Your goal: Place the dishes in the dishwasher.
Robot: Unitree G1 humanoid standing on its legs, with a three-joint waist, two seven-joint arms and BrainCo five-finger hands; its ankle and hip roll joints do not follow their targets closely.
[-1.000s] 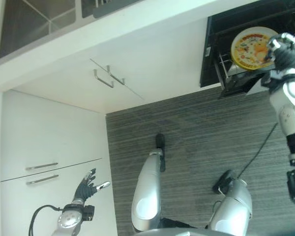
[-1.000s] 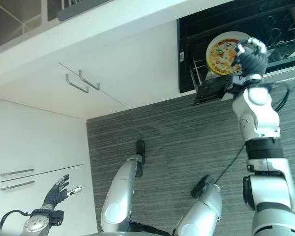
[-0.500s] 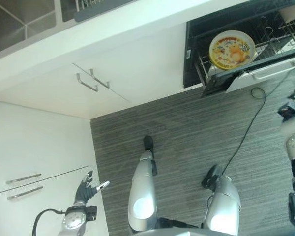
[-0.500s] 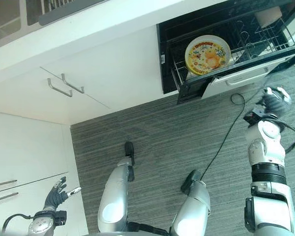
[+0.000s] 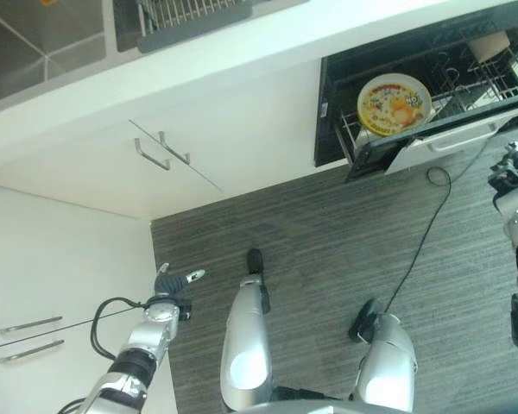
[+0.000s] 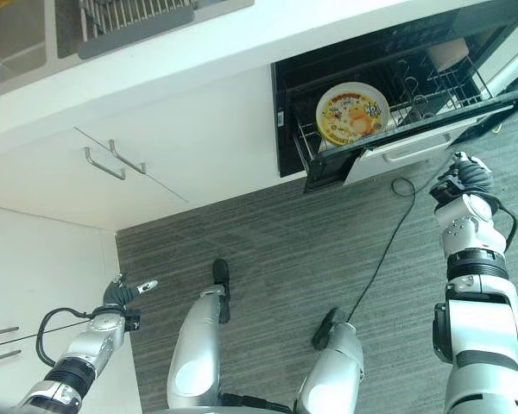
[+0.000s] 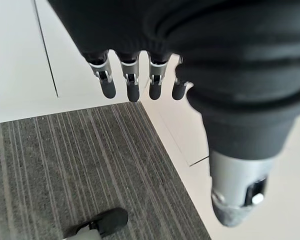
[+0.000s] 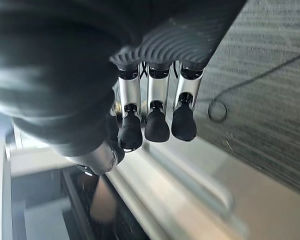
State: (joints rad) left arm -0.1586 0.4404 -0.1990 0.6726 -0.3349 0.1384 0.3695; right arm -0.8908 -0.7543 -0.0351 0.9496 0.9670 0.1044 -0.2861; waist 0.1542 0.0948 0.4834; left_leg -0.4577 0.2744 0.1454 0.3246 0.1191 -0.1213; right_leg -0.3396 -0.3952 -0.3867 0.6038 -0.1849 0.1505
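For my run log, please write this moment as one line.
plate: lying flat in dishwasher rack | right hand: empty, closed, near dishwasher door | left hand: open, idle

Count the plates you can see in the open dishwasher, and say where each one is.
1. A yellow plate lies flat in the rack of the open dishwasher, near its left end. The rack's far side is partly hidden, so more may be there.

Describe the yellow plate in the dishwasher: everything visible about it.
The yellow plate is round, with a pale rim and a colourful printed picture across its face. It lies flat in the wire rack of the open dishwasher, at the rack's left end, face turned upward. Neither hand touches it; the right hand is in front of the dishwasher, apart from it.
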